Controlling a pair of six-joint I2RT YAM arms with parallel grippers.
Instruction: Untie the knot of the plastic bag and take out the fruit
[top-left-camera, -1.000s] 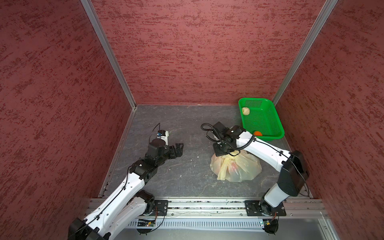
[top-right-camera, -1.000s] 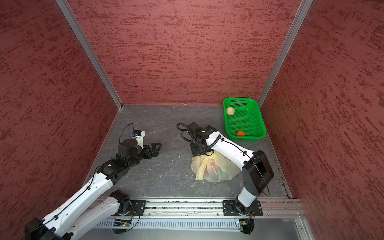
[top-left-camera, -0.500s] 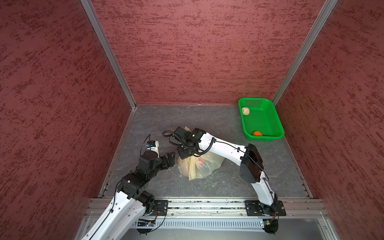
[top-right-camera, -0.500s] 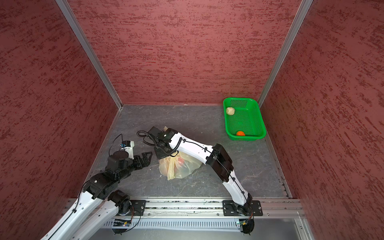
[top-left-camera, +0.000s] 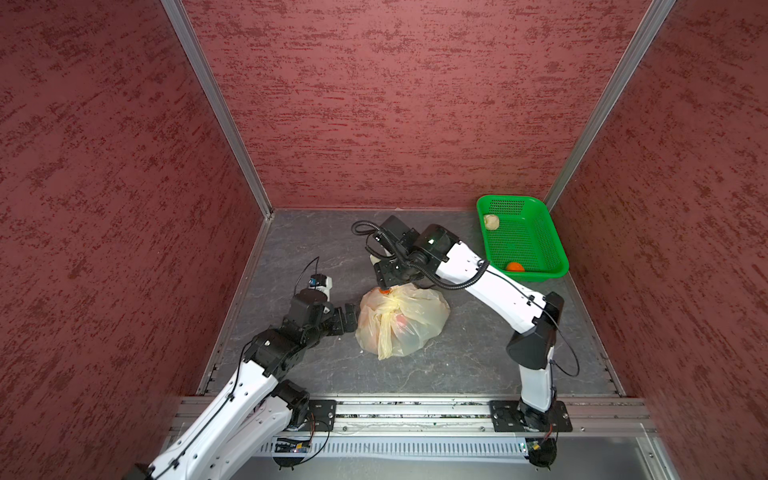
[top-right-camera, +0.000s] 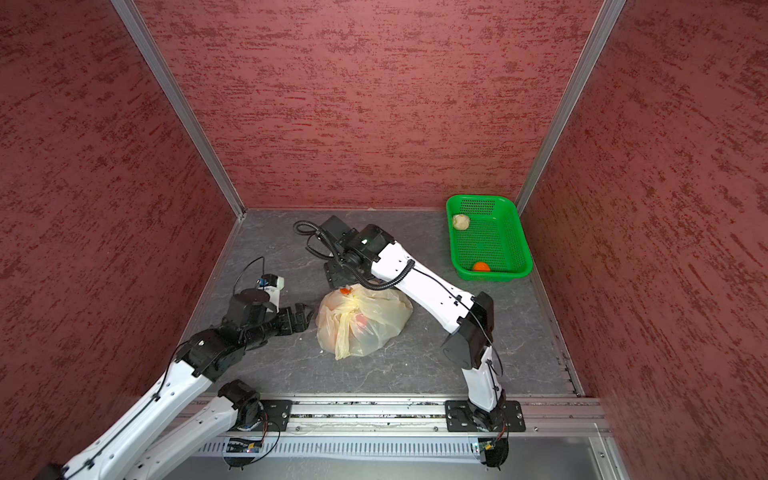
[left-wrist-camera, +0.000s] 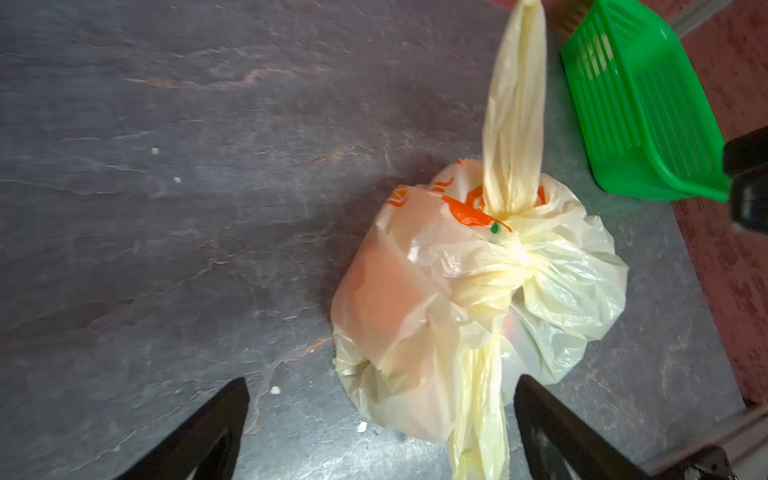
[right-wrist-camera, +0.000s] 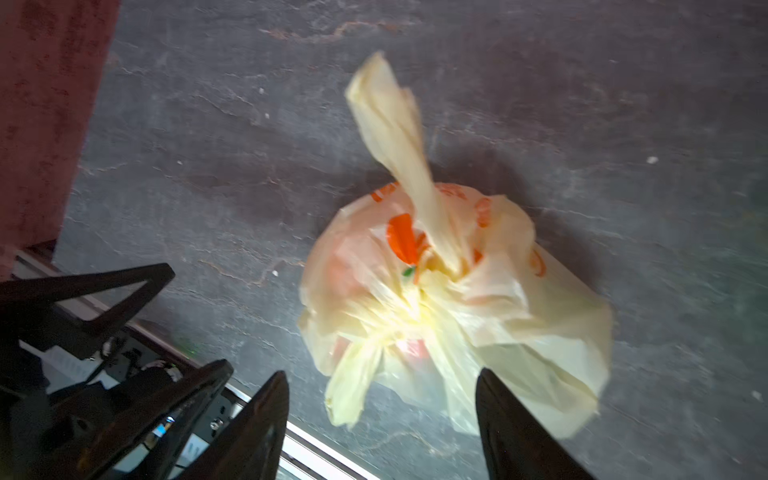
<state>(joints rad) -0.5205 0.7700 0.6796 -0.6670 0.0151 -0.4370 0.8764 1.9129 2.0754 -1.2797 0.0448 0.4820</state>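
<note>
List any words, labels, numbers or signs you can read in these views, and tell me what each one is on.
Nothing can be read in full.
plastic bag: the orange-red print is creased and folded in beside the knot. Only broken strokes show, so it is not legible. In the right wrist view it is blurred as well.
green basket: no label or lettering is visible.

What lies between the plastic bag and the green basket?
Between the plastic bag and the green basket the left wrist view shows only bare table; in both top views the right arm crosses above it.
</note>
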